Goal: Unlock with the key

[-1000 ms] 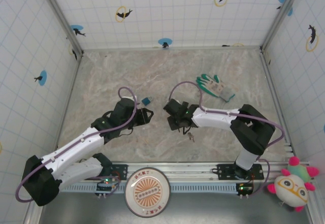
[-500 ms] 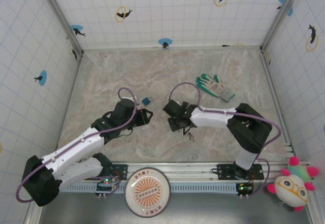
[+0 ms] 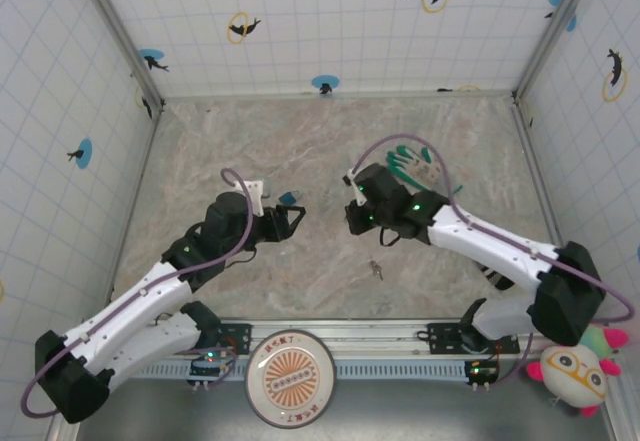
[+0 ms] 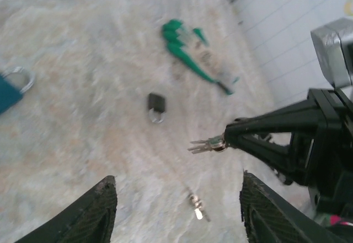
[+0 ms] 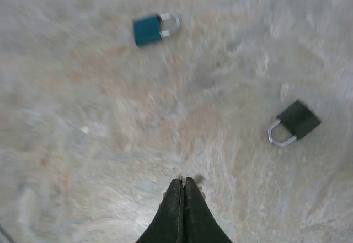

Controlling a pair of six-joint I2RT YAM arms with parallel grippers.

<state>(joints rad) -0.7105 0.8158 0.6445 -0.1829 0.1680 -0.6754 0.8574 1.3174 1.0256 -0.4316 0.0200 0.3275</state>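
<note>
My right gripper (image 5: 183, 180) is shut, and in the left wrist view its tip (image 4: 227, 139) holds a small silvery key (image 4: 205, 144) sticking out above the table. A second key bunch (image 3: 376, 269) lies on the marble floor (image 4: 196, 207). A teal padlock (image 5: 150, 29) lies flat just beyond my left gripper (image 3: 292, 215), and a black padlock (image 5: 292, 122) lies flat further right (image 4: 156, 104). My left gripper (image 4: 177, 178) is open, nothing between its fingers, facing the held key from a short way off.
A green-and-white glove (image 3: 418, 166) lies at the back right, partly under the right arm's cable. Tiled walls (image 3: 100, 111) close in the marble floor on three sides. A round plate (image 3: 290, 376) and a plush toy (image 3: 578, 366) sit beyond the near rail.
The right gripper shut and rose off the floor with a key. The left gripper opened wider and turned toward it. The key bunch on the floor stayed put.
</note>
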